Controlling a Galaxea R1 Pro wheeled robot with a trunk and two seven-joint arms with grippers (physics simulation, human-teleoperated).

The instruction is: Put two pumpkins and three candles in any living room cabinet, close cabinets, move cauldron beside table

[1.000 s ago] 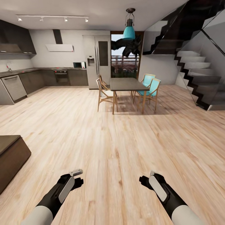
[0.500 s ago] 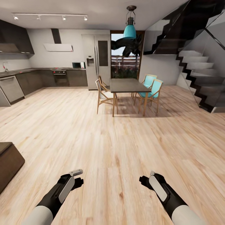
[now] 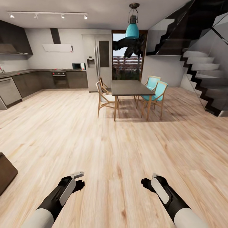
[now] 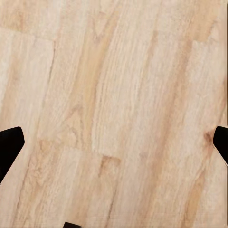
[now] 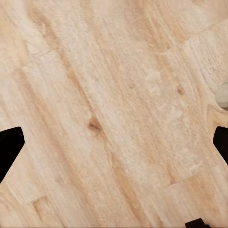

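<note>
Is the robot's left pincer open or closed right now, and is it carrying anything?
Open and empty. In the left wrist view the left pincer's dark fingertips sit at opposite edges, with bare wood floor between.

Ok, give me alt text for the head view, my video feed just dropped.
Two open, empty end effectors, left and right, hang low over a pale wood floor. Ahead stands a dark dining table with wooden and teal chairs, a kitchen behind at left, stairs at right.
</note>
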